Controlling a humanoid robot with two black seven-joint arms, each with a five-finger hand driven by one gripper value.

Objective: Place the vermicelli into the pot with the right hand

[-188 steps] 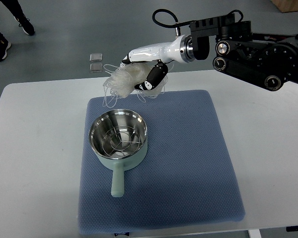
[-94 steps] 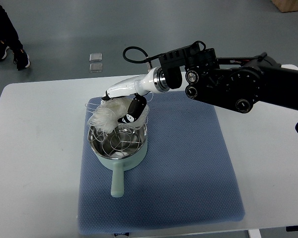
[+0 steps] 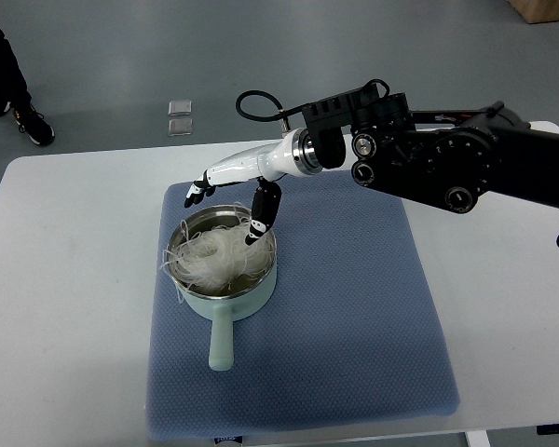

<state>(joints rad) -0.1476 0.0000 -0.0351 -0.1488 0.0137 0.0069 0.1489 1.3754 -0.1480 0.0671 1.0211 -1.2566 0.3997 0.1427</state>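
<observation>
Now the vermicelli [image 3: 214, 257] lies in the pot [image 3: 222, 264] on the blue mat [image 3: 354, 307], a few strands trailing over its left rim. Half a second ago it was still held; the right hand [image 3: 233, 186] above has spread its fingers [image 3: 259, 226], empty, so the drop looks done.

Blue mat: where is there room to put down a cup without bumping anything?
The blue mat is bare right of the pot, out to its right edge, and along its near edge past the pot's handle. It is crowded at the far left, where the right hand hangs open over the vermicelli.
</observation>
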